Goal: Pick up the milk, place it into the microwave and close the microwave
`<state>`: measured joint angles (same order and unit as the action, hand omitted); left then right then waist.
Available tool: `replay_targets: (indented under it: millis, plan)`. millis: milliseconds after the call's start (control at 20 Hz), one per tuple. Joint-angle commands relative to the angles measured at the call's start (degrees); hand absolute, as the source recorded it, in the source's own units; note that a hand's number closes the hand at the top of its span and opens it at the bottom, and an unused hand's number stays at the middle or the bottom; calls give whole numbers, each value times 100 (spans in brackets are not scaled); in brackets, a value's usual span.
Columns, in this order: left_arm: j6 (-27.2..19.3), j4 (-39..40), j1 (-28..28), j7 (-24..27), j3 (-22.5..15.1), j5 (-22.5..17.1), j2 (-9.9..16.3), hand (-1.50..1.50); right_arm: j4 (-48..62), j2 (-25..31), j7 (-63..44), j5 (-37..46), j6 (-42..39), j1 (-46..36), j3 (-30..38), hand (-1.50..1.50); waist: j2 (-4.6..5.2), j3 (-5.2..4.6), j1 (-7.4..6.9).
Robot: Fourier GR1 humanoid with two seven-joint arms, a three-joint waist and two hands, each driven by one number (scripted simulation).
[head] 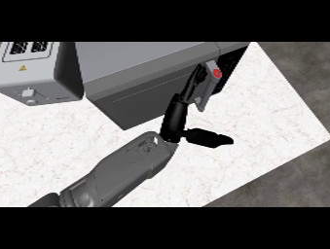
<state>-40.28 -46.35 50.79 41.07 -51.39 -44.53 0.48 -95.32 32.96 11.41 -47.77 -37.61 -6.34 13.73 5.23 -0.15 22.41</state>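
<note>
White marble counter (45,141) took up most of what I could see, dark floor (297,170) past its edge. One hand (178,116) reached up against the microwave (149,73), fingers straight along the door's (153,99) edge, thumb sticking out sideways, holding nothing. Couldn't say which hand it was. Milk (210,80), with a red cap, sat just beside the fingertips, inside the microwave opening. Toaster (27,68) sat left of the microwave.

I saw the grey boxy metal microwave (153,78) on the white marble bench (45,141), with the grey toaster (31,73) just left.
</note>
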Motion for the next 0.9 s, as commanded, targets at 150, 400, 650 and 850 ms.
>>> replay_targets:
  millis: [150, 400, 650, 850]
  plan:
    - [-25, 339, 416, -150, 155, -298, -45, -150, 16, 119, -103, -182, -31, -115, 10, -150, 17, 3, 57]
    - [262, 462, 438, -415, 132, -522, -44, 150, -33, 119, -161, -271, -59, -106, -57, -150, 74, 27, 124]
    - [-293, 1104, 710, -463, -116, 52, 373, -150, -17, 223, -236, -312, -34, -96, -4, -150, 1, 101, -91]
    - [-554, 1318, 777, -682, -97, 97, 534, -150, -65, 278, -244, -336, 29, -105, 83, -150, -22, 96, -267]
